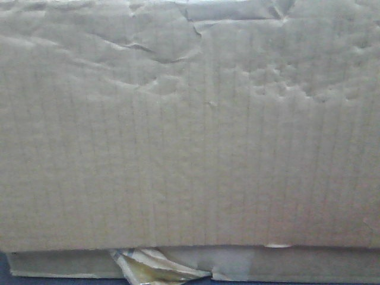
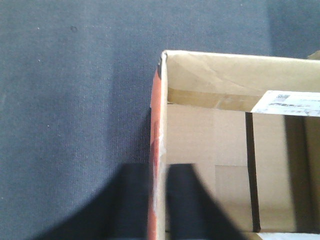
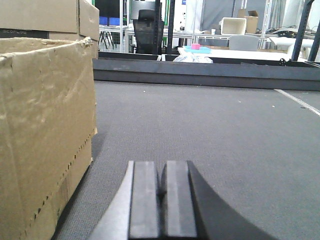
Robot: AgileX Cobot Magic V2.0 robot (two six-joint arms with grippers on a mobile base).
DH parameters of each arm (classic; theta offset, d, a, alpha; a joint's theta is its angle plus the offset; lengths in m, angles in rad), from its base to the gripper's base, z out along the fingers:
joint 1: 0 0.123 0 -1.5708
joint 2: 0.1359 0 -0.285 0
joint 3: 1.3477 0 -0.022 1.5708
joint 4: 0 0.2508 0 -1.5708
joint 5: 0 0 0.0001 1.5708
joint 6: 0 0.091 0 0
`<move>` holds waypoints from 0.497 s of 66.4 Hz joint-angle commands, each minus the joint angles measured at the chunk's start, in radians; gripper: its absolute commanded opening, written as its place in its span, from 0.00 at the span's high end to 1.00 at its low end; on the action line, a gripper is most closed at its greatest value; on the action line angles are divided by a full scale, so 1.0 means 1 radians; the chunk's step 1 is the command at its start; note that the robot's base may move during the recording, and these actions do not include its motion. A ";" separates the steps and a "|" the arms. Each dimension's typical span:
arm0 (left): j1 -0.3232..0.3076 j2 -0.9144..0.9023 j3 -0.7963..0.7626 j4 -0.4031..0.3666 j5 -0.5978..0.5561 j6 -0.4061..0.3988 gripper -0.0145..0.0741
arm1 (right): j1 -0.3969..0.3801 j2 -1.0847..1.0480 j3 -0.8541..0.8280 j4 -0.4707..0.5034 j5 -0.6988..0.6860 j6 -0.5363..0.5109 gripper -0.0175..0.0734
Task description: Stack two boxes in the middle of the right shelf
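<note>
Wall of open tan cardboard box clamped by left gripper; right gripper closed empty above grey carpet floor.

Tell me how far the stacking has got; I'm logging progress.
Done, apparently: the big creased box rests on the thin flat box in the front view. In hand: the left gripper straddles the wall of an open box, seemingly pinching it; the right gripper is shut, empty, over grey carpet. Left: no shelf shows, so placing there remains.
</note>
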 commanded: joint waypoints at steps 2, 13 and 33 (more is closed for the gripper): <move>0.003 0.020 -0.008 -0.002 -0.023 0.005 0.49 | -0.005 -0.003 0.000 0.003 -0.021 -0.003 0.99; 0.001 0.094 -0.008 -0.002 -0.017 0.007 0.46 | -0.005 -0.003 0.000 0.003 -0.021 -0.003 0.99; -0.032 0.187 -0.008 0.002 -0.024 0.053 0.48 | -0.005 -0.003 0.000 0.003 -0.021 -0.003 0.99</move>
